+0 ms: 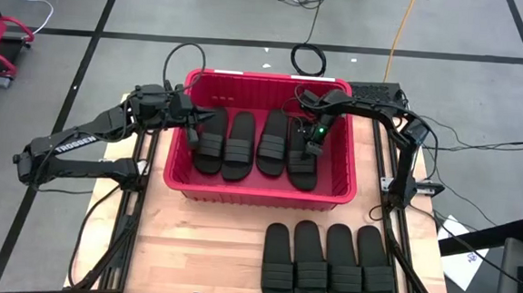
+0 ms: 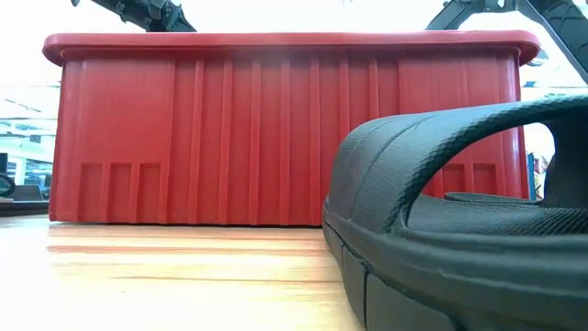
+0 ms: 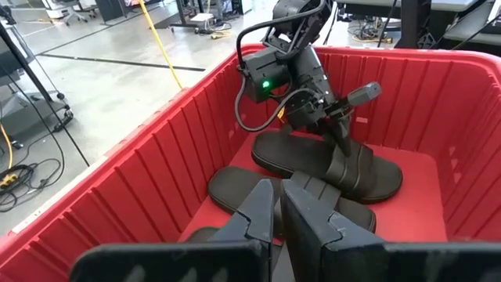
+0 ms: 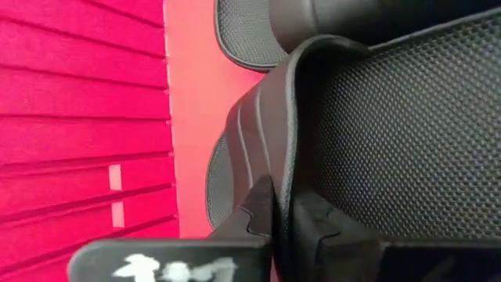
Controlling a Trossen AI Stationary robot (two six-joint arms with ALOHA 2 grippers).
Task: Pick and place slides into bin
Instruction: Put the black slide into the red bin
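Wooden boards of the desk (image 1: 210, 243) lie in front of the bin (image 1: 259, 194), which fills the far half, its rim close to both desk sides. Four slides (image 1: 257, 146) lie side by side on the bin's floor, nearly spanning it wall to wall. The right pincer (image 1: 309, 146) is down inside the bin over the rightmost sandal (image 1: 302, 158), its fingers (image 4: 258, 211) clenched on that sandal's strap edge, with the bin's right wall just beyond and a strip of red floor between. The left pincer (image 1: 192, 129) reaches over the bin's left rim above the leftmost sandal (image 1: 211, 142), fingers (image 3: 262, 205) pressed together with nothing visibly between them. Four more slides (image 1: 327, 264) sit in a row on the desk, well nearer the front edge than either pincer.
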